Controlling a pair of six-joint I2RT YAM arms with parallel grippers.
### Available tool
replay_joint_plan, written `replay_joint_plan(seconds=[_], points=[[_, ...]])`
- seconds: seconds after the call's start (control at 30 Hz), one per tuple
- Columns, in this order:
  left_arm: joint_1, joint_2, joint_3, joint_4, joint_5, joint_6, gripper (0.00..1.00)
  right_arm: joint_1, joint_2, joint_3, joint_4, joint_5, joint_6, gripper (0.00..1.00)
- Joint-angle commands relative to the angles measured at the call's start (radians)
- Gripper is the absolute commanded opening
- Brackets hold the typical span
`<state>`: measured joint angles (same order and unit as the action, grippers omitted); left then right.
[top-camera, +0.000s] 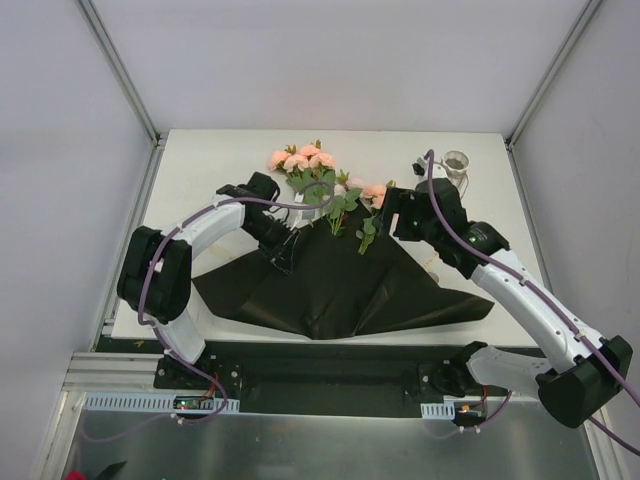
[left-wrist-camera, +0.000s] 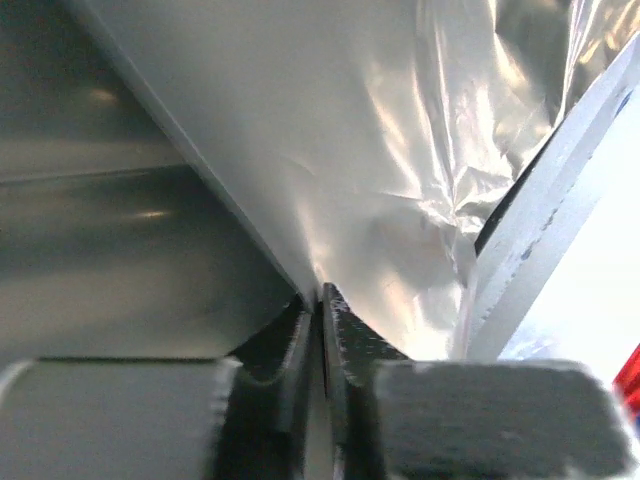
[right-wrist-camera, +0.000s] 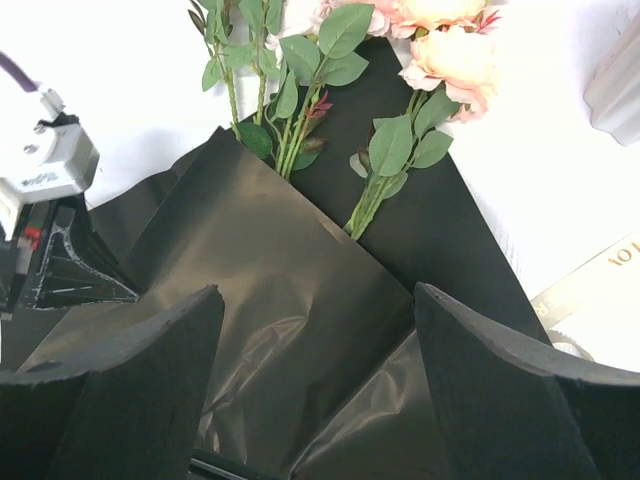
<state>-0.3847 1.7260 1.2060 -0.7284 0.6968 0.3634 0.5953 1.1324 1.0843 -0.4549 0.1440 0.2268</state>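
Observation:
A black wrapping sheet (top-camera: 335, 285) lies crumpled over the table's middle, folded across the stems of pink artificial roses (top-camera: 302, 159) with green leaves (top-camera: 345, 205). My left gripper (top-camera: 288, 250) is shut on the sheet's upper left fold; in the left wrist view the glossy sheet (left-wrist-camera: 400, 170) runs straight into the closed jaws of the left gripper (left-wrist-camera: 322, 300). My right gripper (top-camera: 384, 212) hovers open above the sheet's right side, close to a rose (top-camera: 372, 190). The right wrist view has the right gripper (right-wrist-camera: 318, 305) with wide-spread fingers over the sheet (right-wrist-camera: 280, 270) and the stems (right-wrist-camera: 372, 200).
A small metal cup-like object (top-camera: 455, 161) and a white item (top-camera: 421, 166) stand at the back right of the white table (top-camera: 215, 160). A pale ruler-like strip (right-wrist-camera: 590, 275) lies on the table right of the sheet. Enclosure walls surround the table.

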Motion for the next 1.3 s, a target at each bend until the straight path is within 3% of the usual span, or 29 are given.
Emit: replay_joint_plan(seconds=[0.0, 0.23, 0.43, 0.53, 0.63, 0.67, 0.9, 1.17, 1.27], points=[[-0.014, -0.118, -0.022, -0.011, -0.025, 0.026, 0.01, -0.011, -0.017, 0.048, 0.002, -0.023, -0.023, 0.79], [-0.051, -0.316, -0.094, -0.011, -0.017, 0.029, 0.00, -0.014, -0.017, 0.065, 0.002, -0.032, -0.055, 0.77], [-0.175, -0.623, -0.244, -0.028, 0.020, 0.123, 0.00, -0.034, 0.013, 0.114, -0.019, -0.043, -0.101, 0.77], [-0.215, -0.719, -0.275, -0.138, 0.096, 0.199, 0.00, -0.034, 0.041, 0.124, -0.021, -0.050, -0.112, 0.77], [-0.227, -0.767, -0.315, -0.270, 0.168, 0.333, 0.03, -0.034, 0.067, 0.117, -0.025, -0.060, -0.112, 0.77], [-0.233, -0.773, -0.322, -0.313, 0.174, 0.452, 0.04, -0.032, 0.075, 0.109, -0.025, -0.066, -0.112, 0.76], [-0.353, -0.789, -0.295, -0.587, 0.107, 0.695, 0.15, 0.035, 0.055, 0.028, -0.062, -0.014, -0.093, 0.75], [-0.542, -0.787, -0.224, -0.687, -0.037, 0.763, 0.15, 0.141, 0.013, -0.006, -0.126, 0.055, -0.073, 0.75], [-0.572, -0.787, -0.212, -0.690, -0.075, 0.775, 0.23, 0.196, 0.007, 0.041, -0.185, 0.097, -0.080, 0.74]])
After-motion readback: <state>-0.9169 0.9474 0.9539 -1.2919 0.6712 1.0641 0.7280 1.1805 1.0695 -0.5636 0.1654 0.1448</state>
